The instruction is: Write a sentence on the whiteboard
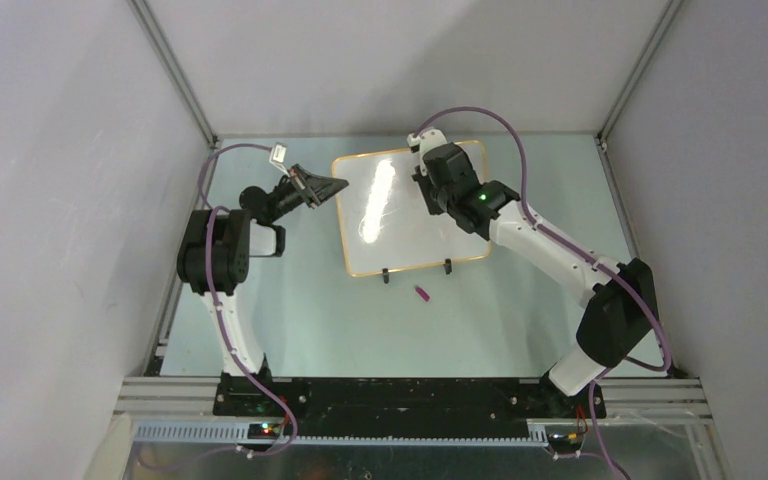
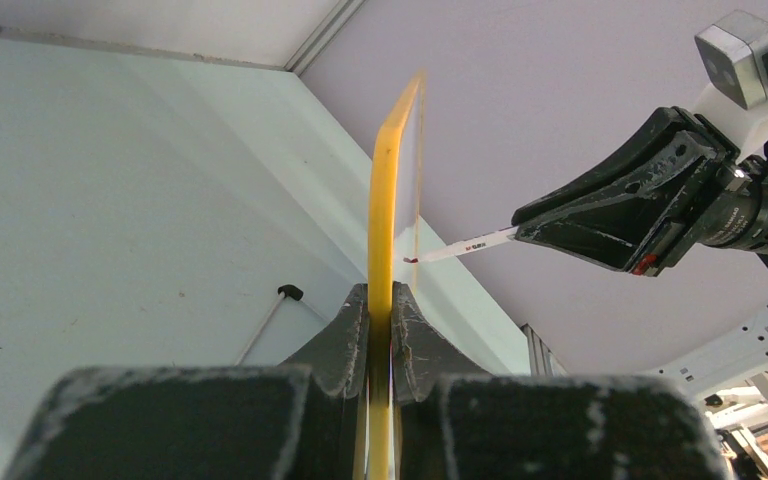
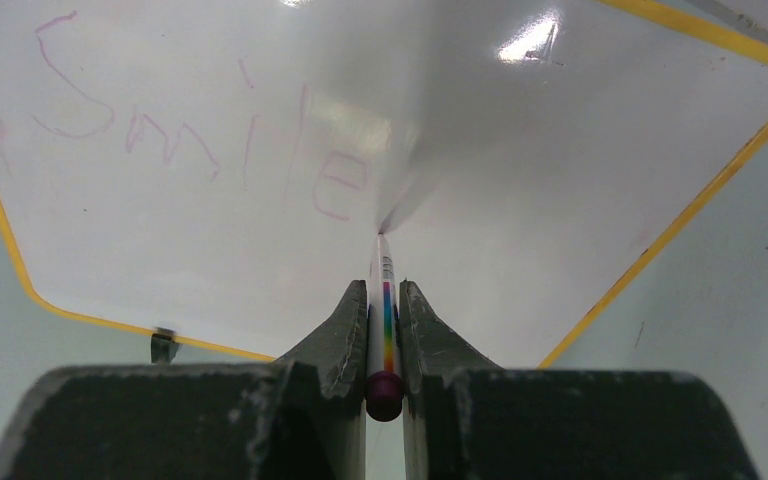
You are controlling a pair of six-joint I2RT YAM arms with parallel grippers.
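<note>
pale green table [image 1: 340, 320], grey walls [image 1: 60, 150], left jaws clamped on whiteboard [image 1: 400, 220] edge, right jaws pinching marker [image 3: 384, 300]

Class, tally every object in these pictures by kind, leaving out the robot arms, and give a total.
Whiteboard: 1
Marker: 1
Small pink piece: 1
Total: 3
</note>
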